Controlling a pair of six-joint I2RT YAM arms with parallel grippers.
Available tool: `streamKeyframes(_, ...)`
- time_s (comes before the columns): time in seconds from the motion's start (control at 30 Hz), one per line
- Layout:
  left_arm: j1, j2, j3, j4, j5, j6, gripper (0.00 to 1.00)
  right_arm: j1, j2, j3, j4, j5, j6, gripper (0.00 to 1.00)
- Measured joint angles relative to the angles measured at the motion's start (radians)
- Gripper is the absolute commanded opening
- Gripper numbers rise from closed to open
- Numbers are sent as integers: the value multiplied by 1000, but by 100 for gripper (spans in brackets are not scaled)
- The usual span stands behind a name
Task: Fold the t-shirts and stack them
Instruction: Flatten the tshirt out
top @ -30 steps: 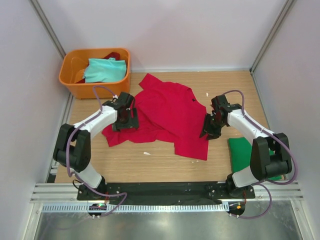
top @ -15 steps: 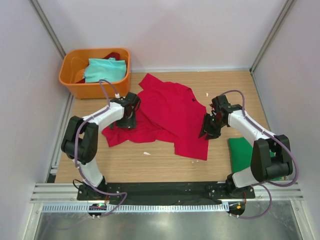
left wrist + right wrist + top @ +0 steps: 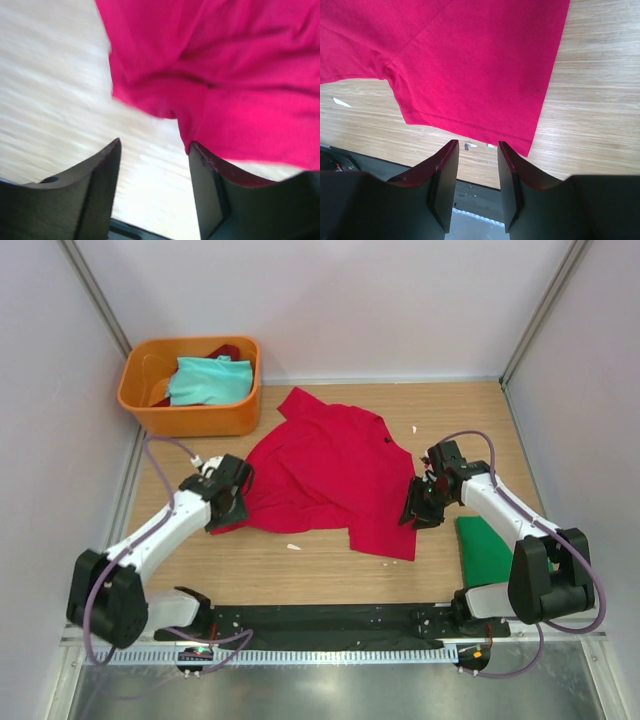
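here red t-shirt (image 3: pixel 330 475) lies between parted left claw (image 3: pixel 155 146) and right claw (image 3: pixel 475 143)

Red t-shirt (image 3: pixel 470 65) beyond parted gripper (image 3: pixel 476 145)

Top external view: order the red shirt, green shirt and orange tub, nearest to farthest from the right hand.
1. Red t-shirt, beside the right hand, on its left.
2. Green t-shirt, at the near right.
3. Orange tub, far left corner.

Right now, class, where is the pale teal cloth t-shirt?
In the top view, the pale teal cloth t-shirt lies bunched inside the orange plastic tub at the far left corner of the wooden table.
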Motion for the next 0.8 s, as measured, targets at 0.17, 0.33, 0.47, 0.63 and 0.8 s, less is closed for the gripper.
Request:
streamKeyframes(0.17,-1,-256,-241,-7,152,-211,37,0,4,0,14,-13,2,43)
streamKeyframes(0.33,-4,-529,-289,-122,179,-328,49,0,63,24,59,-18,49,43)
streamKeyframes(0.47,-4,-581,-180,-138,113,-306,59,0,147,108,105,55,95,39)
streamKeyframes(0.63,-2,-393,2,-29,92,-136,73,-5,291,290,146,182,110,38)
streamKeyframes(0.8,17,-79,208,96,171,39,67,-48,455,461,165,266,105,39)
